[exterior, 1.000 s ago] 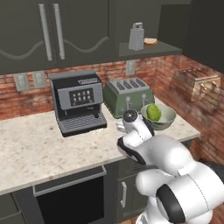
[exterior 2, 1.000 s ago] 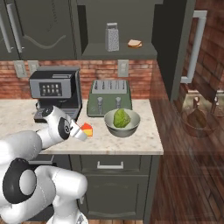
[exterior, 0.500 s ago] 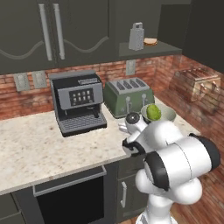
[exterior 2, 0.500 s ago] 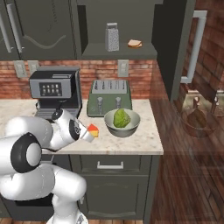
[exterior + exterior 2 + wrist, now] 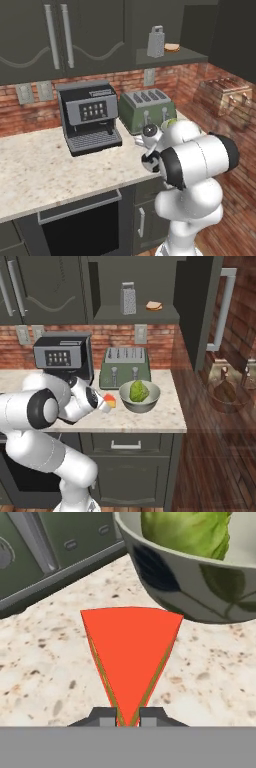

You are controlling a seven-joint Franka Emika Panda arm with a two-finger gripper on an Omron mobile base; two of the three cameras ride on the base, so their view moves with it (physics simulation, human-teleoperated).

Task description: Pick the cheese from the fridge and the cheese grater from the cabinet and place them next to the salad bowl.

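My gripper (image 5: pixel 128 718) is shut on the narrow tip of the cheese (image 5: pixel 131 652), a wedge showing its red side, held low over the speckled counter (image 5: pixel 45 667). The salad bowl (image 5: pixel 190 587), with its green lettuce ball, is just beyond the wedge. From the right base view the cheese (image 5: pixel 111 401) hangs just left of the salad bowl (image 5: pixel 140 398), at the end of my gripper (image 5: pixel 104 404). The cheese grater (image 5: pixel 128 298) stands upright in the open cabinet above the toaster. The fridge (image 5: pixel 197 316) is closed.
A green four-slot toaster (image 5: pixel 125 367) sits behind the bowl, and a coffee machine (image 5: pixel 62 356) stands at its left. A flat piece of bread (image 5: pixel 154 305) lies in the cabinet right of the grater. The counter ends just right of the bowl.
My arm has carried the cheese a little to the right, closer to the salad bowl. The gripper has stayed shut on it.
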